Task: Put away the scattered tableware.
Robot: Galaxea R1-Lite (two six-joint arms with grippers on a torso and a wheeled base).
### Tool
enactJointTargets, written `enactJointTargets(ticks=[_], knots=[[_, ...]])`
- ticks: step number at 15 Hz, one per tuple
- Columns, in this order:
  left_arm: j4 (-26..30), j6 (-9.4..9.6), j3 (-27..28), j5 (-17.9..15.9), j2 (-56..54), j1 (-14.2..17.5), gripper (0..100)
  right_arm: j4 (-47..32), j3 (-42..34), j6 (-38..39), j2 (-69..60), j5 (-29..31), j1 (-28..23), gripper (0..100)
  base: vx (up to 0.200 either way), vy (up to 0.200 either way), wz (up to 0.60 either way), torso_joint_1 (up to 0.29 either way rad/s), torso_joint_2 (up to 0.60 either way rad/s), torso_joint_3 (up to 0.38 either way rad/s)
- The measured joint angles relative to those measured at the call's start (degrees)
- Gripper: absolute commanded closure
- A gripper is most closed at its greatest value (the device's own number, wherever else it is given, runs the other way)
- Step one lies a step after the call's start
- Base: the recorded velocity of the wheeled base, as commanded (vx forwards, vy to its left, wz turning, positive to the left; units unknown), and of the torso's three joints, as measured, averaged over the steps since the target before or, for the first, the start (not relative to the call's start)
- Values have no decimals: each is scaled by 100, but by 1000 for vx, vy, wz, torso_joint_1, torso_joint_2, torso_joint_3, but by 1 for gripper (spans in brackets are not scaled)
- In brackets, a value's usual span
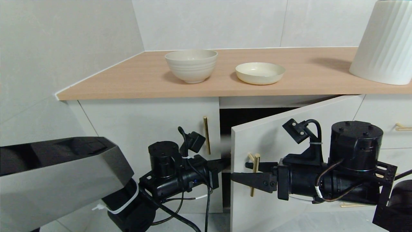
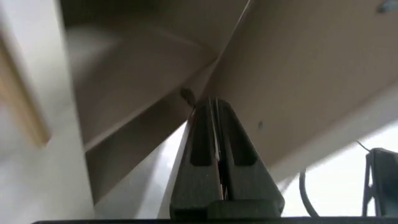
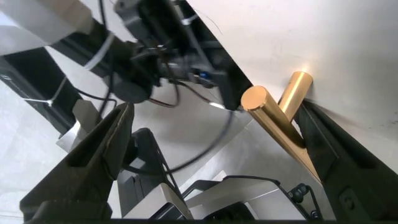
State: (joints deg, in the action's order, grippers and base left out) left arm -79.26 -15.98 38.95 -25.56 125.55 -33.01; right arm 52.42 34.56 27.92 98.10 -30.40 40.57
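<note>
Two pieces of tableware stand on the wooden countertop (image 1: 309,75): one deep ribbed bowl (image 1: 191,65) and, just beside it on the robot's right, one shallow dish (image 1: 260,73). They are apart, both upright, and each shows only its own bare inner surface. One tall white ribbed vessel (image 1: 384,42) stands at the far right of the countertop, well apart from them.

Below the countertop are two cabinet doors. The left door (image 1: 145,129) is closed and carries one vertical brass handle (image 1: 206,135). The right door (image 1: 289,135) is swung partly out and has its own brass pull (image 1: 255,170). A third brass pull (image 1: 404,127) shows on a panel farther right. The cabinet opening (image 1: 251,114) between the doors is dark, and I cannot tell what it holds.

The right gripper (image 1: 244,171) has its fingers spread wide, straddling the open door's pull. In the right wrist view the pull (image 3: 273,118) lies between the two fingers (image 3: 106,149), closer to one side and not clamped. The left gripper (image 1: 225,159) sits low at the gap by the open door's edge. In the left wrist view its fingers (image 2: 202,143) are pressed together with nothing between them, apparently touching the door's inner face.
</note>
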Motion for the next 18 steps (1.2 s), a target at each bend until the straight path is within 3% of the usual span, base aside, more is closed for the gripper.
enactJointTargets(ticks=[5, 8, 13, 16, 18], knots=[[-121, 0, 283, 37, 212, -135, 100, -12, -190, -4, -39, 246, -13, 0, 0, 0, 0, 0, 0, 0], [-444, 0, 265, 167, 232, -221, 100, -30, -419, -9, -91, 987, -63, 0, 0, 0, 0, 0, 0, 0], [-455, -5, 280, 171, 245, -350, 100, -20, -828, -94, -571, 1180, -212, 0, 0, 0, 0, 0, 0, 0], [-451, -20, 291, 173, 238, -384, 100, -206, -1370, -646, -1064, 1270, -238, 0, 0, 0, 0, 0, 0, 0], [-430, -185, 294, 178, 177, -389, 100, -758, -1684, -1059, -1458, 1631, -238, 0, 0, 0, 0, 0, 0, 0]])
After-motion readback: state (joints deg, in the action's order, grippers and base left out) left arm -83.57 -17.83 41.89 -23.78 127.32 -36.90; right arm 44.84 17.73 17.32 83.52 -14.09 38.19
